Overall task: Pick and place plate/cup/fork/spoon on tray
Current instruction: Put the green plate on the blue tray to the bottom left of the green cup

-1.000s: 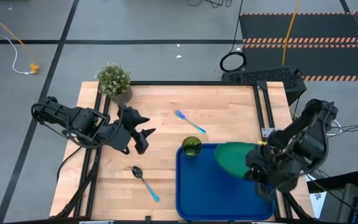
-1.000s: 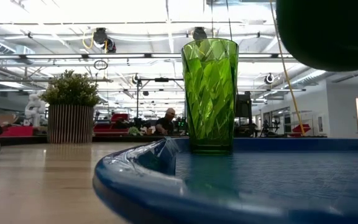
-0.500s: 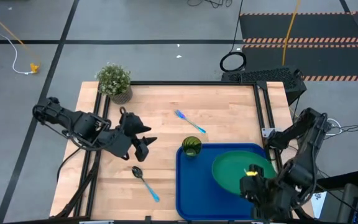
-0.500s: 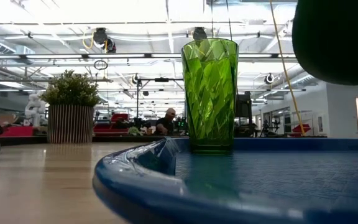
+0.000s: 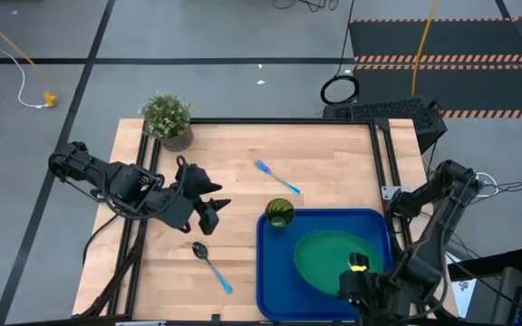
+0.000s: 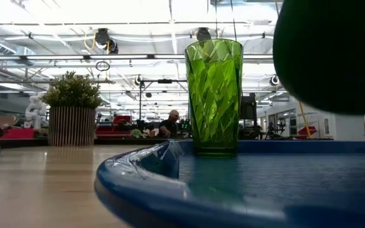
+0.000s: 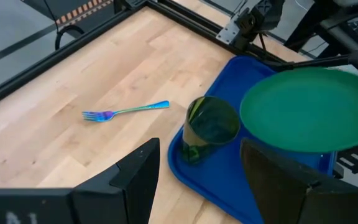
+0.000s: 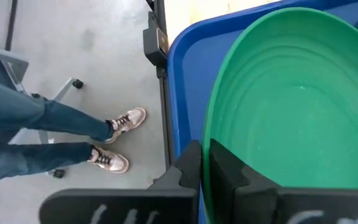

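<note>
Table (image 5: pixel 315 154) of pale wood carries everything, with dark arms at both sides. Tray (image 5: pixel 275 272) sits at the near right part of it, its near edge in view at the bottom of the high view and its right side partly covered by the right arm. Plate (image 5: pixel 329 258) hangs over the tray, gripped at its near rim by the right tool (image 5: pixel 356 282), which is clenched on the plate's edge; in the low view the plate is a dark mass clear of the tray floor, cut off at the frame's top right. Potted plant (image 5: pixel 167 118) stands at the far left corner of the table. Left tool (image 5: pixel 212 197) hovers released over the left part of the table, above the spoon. Cup (image 5: pixel 280 214) stands upright in the tray's far left corner. Spoon (image 5: pixel 211 263) lies on bare wood left of the tray. Fork (image 5: pixel 276 177) lies beyond the cup, off the tray. A person's legs (image 8: pixel 42 134) show on the floor in the right wrist view.
</note>
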Controlling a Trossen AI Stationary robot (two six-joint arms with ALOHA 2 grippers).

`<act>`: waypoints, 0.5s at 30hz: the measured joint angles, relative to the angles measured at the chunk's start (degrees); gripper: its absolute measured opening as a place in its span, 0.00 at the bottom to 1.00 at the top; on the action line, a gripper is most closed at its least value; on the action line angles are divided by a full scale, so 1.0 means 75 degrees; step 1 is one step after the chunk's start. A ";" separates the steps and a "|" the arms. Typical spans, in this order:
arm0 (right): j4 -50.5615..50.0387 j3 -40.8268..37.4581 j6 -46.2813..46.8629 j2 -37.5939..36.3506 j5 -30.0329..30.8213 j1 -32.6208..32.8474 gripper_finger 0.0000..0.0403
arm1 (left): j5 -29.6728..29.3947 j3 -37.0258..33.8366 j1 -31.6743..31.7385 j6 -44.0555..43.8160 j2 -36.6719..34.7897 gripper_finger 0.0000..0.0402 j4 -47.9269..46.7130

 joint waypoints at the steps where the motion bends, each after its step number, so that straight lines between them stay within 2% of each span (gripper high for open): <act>1: 0.0246 -0.0197 0.0042 0.0000 -0.0004 0.0000 0.00 | -0.0001 -0.0001 0.0000 -0.0025 0.0000 0.56 0.0002; 8: 0.1559 -0.1166 0.0361 0.0005 -0.0005 -0.0168 0.00 | 0.0000 0.0000 -0.0026 -0.0164 0.0000 0.56 0.0011; 15: 0.1622 -0.1438 0.0105 0.0000 0.0003 -0.0408 0.00 | 0.0000 -0.0002 -0.0026 -0.0043 0.0000 0.56 0.0011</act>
